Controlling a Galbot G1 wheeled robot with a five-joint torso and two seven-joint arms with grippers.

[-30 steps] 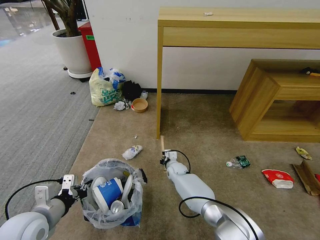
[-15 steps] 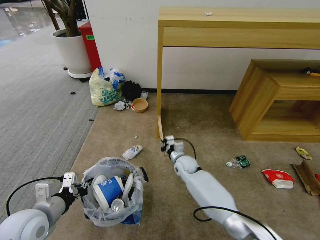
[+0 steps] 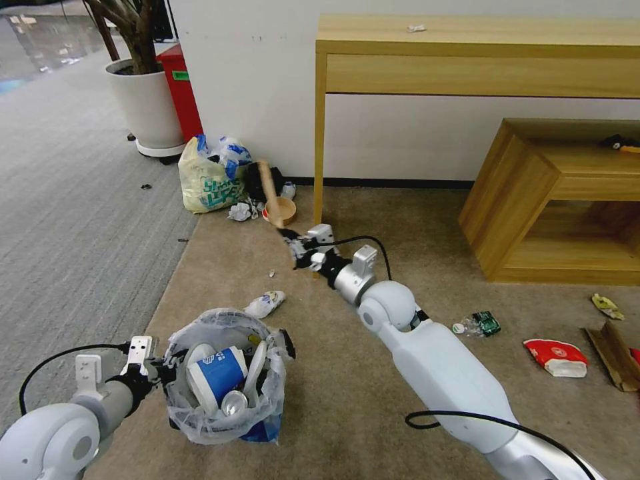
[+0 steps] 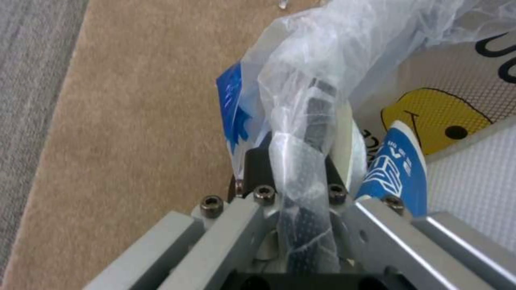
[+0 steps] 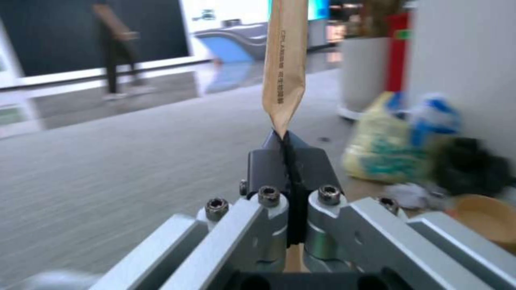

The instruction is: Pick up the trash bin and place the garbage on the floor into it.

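The paper cutlery sleeve whole.

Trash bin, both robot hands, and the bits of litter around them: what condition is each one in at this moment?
trash bin: gripped at its rim, part full.
left gripper: jaws shut on the bin's bagged rim.
right gripper: jaws shut on the paper cutlery sleeve.
paper cutlery sleeve: held in the air, tilted.
paper cup: in the bin, on its side.
plastic bottle: crushed, lying on the carpet.
red-white wrapper: squashed, on the carpet.
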